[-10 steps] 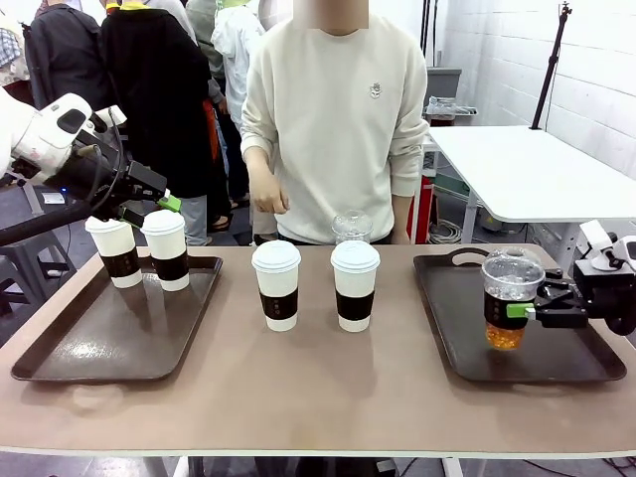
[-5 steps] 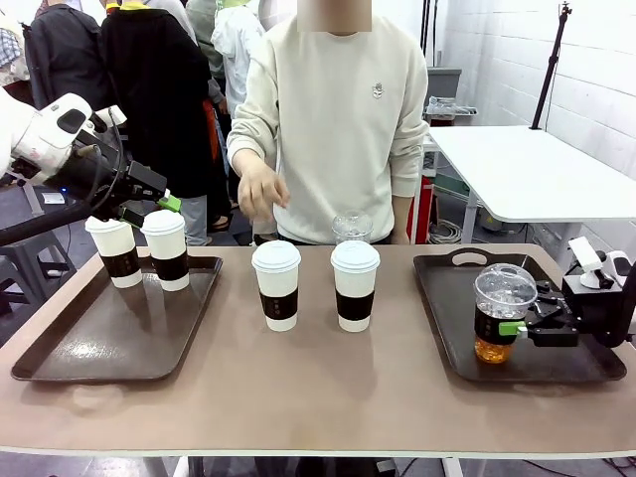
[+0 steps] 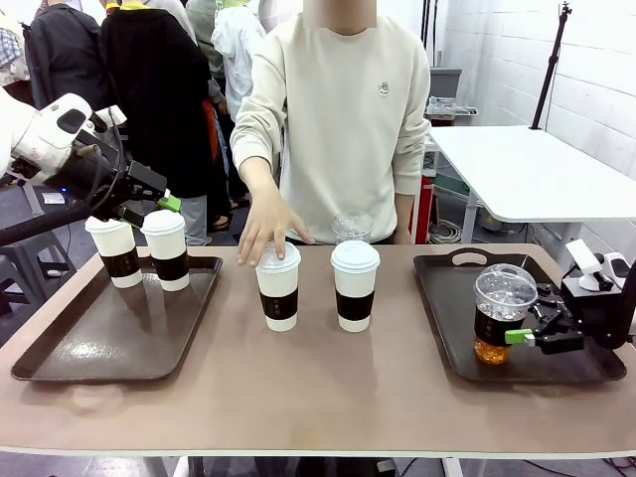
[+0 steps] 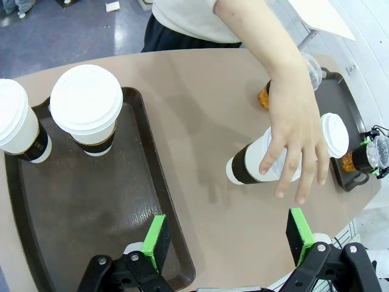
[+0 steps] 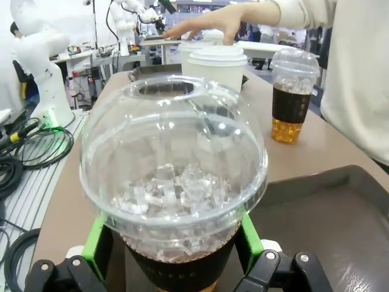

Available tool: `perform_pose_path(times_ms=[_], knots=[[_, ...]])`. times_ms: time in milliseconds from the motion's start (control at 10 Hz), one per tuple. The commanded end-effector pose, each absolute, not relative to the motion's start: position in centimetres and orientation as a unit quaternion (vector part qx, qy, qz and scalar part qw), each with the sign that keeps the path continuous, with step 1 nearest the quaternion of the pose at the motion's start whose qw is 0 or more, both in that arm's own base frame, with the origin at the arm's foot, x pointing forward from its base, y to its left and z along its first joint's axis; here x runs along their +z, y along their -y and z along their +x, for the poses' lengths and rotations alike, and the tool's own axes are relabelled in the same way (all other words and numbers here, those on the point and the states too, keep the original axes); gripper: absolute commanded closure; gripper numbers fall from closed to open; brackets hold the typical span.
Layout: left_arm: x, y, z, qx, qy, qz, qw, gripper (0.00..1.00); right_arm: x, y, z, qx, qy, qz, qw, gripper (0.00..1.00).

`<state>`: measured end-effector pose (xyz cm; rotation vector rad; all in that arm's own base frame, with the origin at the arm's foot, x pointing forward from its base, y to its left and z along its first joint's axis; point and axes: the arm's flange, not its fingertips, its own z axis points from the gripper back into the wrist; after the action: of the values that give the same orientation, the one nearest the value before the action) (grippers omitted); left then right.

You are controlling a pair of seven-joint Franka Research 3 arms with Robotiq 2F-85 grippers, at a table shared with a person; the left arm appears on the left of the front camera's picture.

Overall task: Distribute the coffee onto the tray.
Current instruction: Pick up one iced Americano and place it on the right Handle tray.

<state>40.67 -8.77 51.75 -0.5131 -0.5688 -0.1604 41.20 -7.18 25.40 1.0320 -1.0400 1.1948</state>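
Note:
A clear dome-lidded iced coffee (image 3: pixel 502 310) stands on the right tray (image 3: pixel 447 333). My right gripper (image 3: pixel 517 336) is open around its base, and its green pads (image 5: pixel 97 240) flank the cup (image 5: pixel 173 182). Two white lidded cups (image 3: pixel 114 250) (image 3: pixel 166 248) stand at the far end of the left tray (image 3: pixel 60 348). My left gripper (image 3: pixel 149 199) hovers above them, open with nothing in it (image 4: pixel 228 234). Two more white cups (image 3: pixel 278 288) (image 3: pixel 355 286) stand mid-table. The person's hand (image 3: pixel 263 231) rests on the left one's lid. A second iced coffee (image 3: pixel 352 227) stands behind them.
The person stands at the far edge, one arm reaching over the middle of the table. The near half of the left tray (image 4: pixel 91 201) is bare, as is most of the right tray (image 5: pixel 316 213). A white table (image 3: pixel 537 174) stands at the back right.
My right gripper lowered the iced coffee onto the right tray and its jaws spread. The person's hand came down onto the left middle cup. The left arm stayed still.

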Motion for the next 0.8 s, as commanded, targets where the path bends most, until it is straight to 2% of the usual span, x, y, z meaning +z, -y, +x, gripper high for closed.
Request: perform_pose_path(times_ms=[0,700], knots=[[51.7,8.7,40.7,-0.078,0.275,-0.258,0.923,0.00,25.7,8.6,41.3,0.499,0.425,0.451,0.605,0.00],[51.7,8.7,40.7,-0.078,0.275,-0.258,0.923,0.00,27.6,13.9,41.5,0.465,0.426,0.404,0.662,0.00]])
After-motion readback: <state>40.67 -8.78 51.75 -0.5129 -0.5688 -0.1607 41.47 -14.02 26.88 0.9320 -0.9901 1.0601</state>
